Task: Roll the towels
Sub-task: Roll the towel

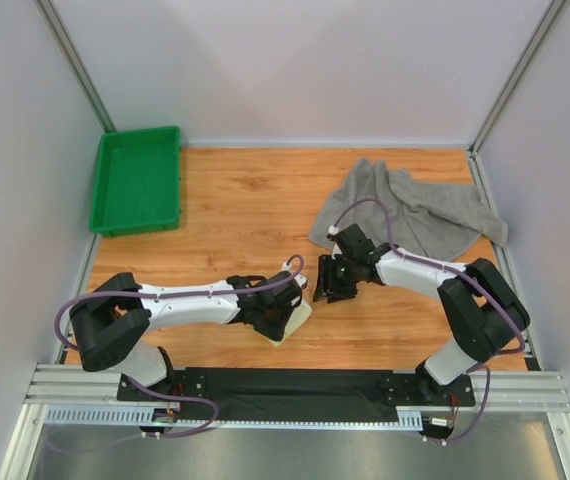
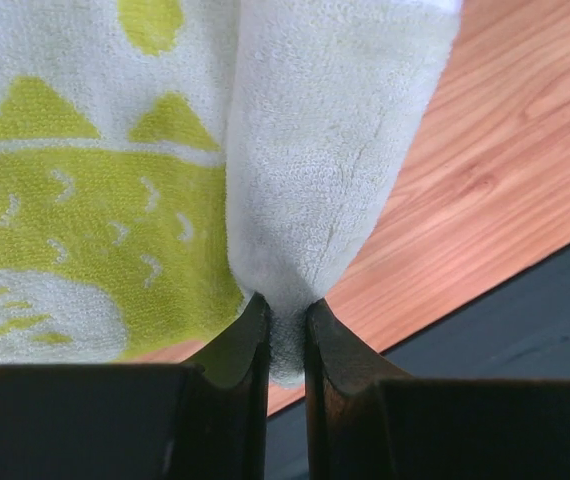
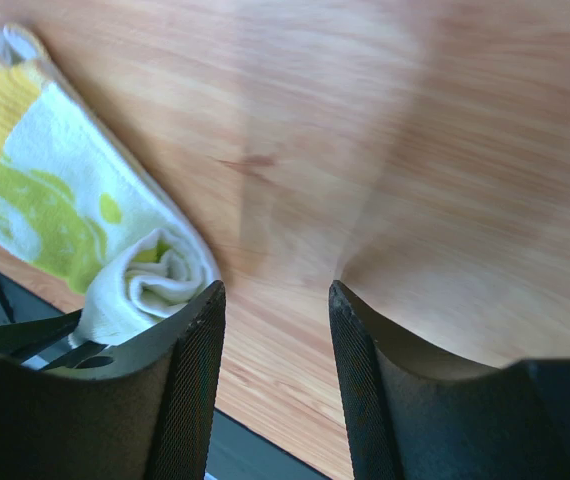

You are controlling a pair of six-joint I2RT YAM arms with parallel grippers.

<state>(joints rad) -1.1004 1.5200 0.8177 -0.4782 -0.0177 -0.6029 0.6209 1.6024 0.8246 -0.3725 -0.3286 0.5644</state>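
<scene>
At the near edge of the table, just ahead of the arm bases, the small printed towel lies folded and mostly flat. The right wrist view shows a spiral of layers at its end, so I judge its roll to be only just begun. The left gripper is clamped on a thick fold of that towel, with the cloth pinched between its fingers and bulging above them. Whether it is tightening a first turn or only holding the roll, I cannot tell. The right gripper hovers just beside the towel with its fingers apart and only bare wood between them. The grey towel lies well apart at the far right of the table, loose and crumpled, with no roll begun. By my reckoning well over half of the job is left, since that towel has yet to be flattened and rolled. A green tray stands at the far left corner.
</scene>
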